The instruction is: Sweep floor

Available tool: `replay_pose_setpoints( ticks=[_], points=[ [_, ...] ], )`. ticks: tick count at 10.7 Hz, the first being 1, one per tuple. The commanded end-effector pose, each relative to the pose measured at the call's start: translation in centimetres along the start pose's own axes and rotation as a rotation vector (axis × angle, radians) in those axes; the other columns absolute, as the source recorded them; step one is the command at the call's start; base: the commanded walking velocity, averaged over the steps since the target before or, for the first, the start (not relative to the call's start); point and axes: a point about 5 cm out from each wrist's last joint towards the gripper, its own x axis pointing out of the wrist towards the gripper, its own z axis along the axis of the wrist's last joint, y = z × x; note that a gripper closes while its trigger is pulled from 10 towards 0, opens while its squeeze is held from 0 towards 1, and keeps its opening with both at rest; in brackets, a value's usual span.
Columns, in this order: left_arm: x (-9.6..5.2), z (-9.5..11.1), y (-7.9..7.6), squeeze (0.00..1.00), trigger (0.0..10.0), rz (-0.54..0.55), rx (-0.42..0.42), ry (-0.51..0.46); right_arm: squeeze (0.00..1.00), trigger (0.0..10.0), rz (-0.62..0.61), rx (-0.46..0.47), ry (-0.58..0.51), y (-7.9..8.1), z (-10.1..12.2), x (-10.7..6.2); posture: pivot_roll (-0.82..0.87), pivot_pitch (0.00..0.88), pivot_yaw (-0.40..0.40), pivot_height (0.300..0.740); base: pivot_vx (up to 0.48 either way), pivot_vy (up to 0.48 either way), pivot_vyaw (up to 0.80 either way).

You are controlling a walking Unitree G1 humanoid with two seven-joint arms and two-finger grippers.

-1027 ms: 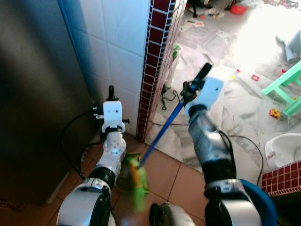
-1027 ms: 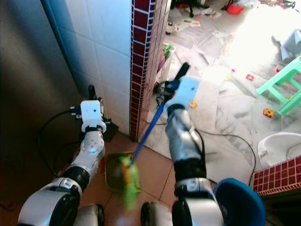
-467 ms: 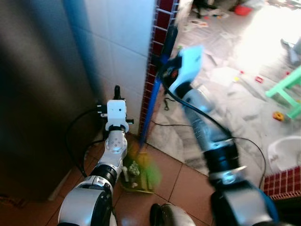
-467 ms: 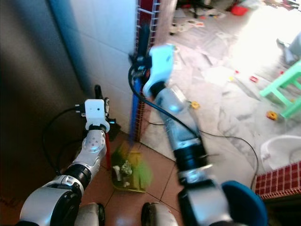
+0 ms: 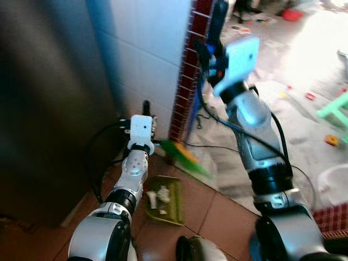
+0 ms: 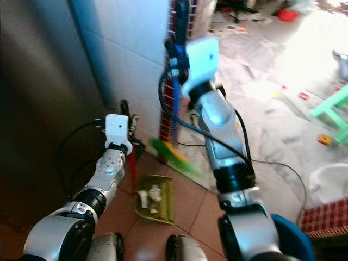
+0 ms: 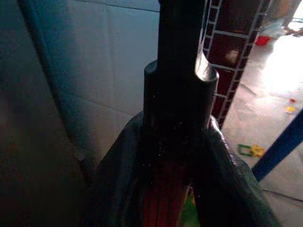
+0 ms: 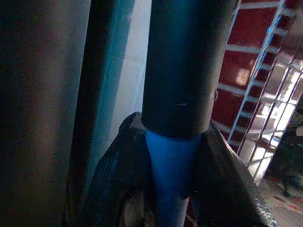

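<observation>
A: What is hard to see here?

B: The broom (image 6: 175,114) is blurred, and the right gripper (image 6: 179,32) covers the top of its blue stick. The green bristles (image 6: 171,156) are only a smear above the brown floor tiles (image 6: 187,209).

A: How does the broom stand?

B: Its long axis is almost upright, beside the dark red tiled pillar (image 5: 190,65), bristles pointing down and toward the robot's right.

A: And the grippers?

B: The right gripper's fingers (image 8: 227,189) are pinched on the blue stick. The left gripper (image 7: 177,156) is pinched on the red handle (image 6: 133,171) of the green dustpan (image 6: 155,198), which lies on the floor with scraps inside.
</observation>
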Motion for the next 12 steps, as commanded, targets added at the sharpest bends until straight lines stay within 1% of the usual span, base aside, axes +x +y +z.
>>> replay_pose_setpoints(
  ticks=[1,2,3,4,5,6,7,8,9,10,11,12],
  points=[
    [-1.7,-3.2,-1.8,0.0,10.0,-0.084,-0.058,0.168,0.0,10.0,-0.044,-0.152,-0.011,-1.2,0.2,-0.6,-0.09,0.114,-0.084,0.74,0.0,0.0,0.0],
    [-1.7,-2.9,-1.8,0.0,10.0,-0.127,-0.04,0.135,0.0,10.0,-0.06,-0.152,0.016,-1.1,-0.6,-1.2,-0.09,0.115,-0.076,0.74,0.0,0.0,0.0],
    [-1.6,-2.6,-1.2,0.0,10.0,-0.122,-0.011,0.124,0.0,10.0,-0.061,-0.14,0.054,-0.8,-1.6,-1.8,-0.08,0.115,-0.069,0.74,0.0,0.0,0.0],
    [-1.4,-2.4,-0.2,0.0,10.0,-0.086,-0.002,0.121,0.0,10.0,-0.078,-0.134,0.099,-0.7,-2.7,-2.5,-0.07,0.112,-0.068,0.74,0.0,0.0,0.0],
    [-1.4,-1.7,0.5,0.0,10.0,-0.078,0.033,0.07,0.0,10.0,-0.089,-0.135,0.126,-0.7,-3.5,-3.0,-0.06,0.111,-0.068,0.74,0.0,0.0,0.0],
    [-1.7,-0.9,2.0,0.0,10.0,-0.046,0.068,0.016,0.0,10.0,-0.137,-0.085,0.196,-0.6,-5.2,-4.1,-0.04,0.108,-0.067,0.74,0.0,0.0,0.0],
    [-2.2,-0.5,2.8,0.0,10.0,-0.021,0.071,-0.009,0.0,10.0,-0.188,-0.017,0.261,-0.4,-6.5,-4.8,-0.03,0.107,-0.068,0.74,0.0,0.0,0.0],
    [-3.1,-0.5,3.1,0.0,10.0,0.002,0.04,0.01,0.0,10.0,-0.254,0.111,0.407,0.3,-9.0,-5.8,0.0,0.104,-0.066,0.74,0.0,0.0,0.0],
    [-3.4,-0.6,3.0,0.0,10.0,0.0,0.032,0.016,0.0,10.0,-0.273,0.17,0.457,0.7,-9.8,-6.0,0.0,0.103,-0.065,0.74,0.0,0.0,0.0],
    [-3.8,-0.8,2.8,0.0,10.0,-0.005,0.036,0.019,0.0,10.0,-0.299,0.281,0.5,1.3,-10.4,-6.1,0.01,0.101,-0.065,0.74,0.0,0.0,0.0],
    [-4.6,-0.6,2.7,0.0,10.0,-0.007,0.033,0.025,0.0,10.0,-0.29,0.442,0.401,2.0,-9.0,-4.7,0.01,0.091,-0.061,0.74,0.0,0.0,0.0],
    [-4.8,-0.4,2.8,0.0,10.0,-0.004,0.026,0.032,0.0,10.0,-0.272,0.455,0.342,2.0,-8.1,-4.1,0.01,0.087,-0.062,0.74,0.0,0.0,0.0]
  ],
)
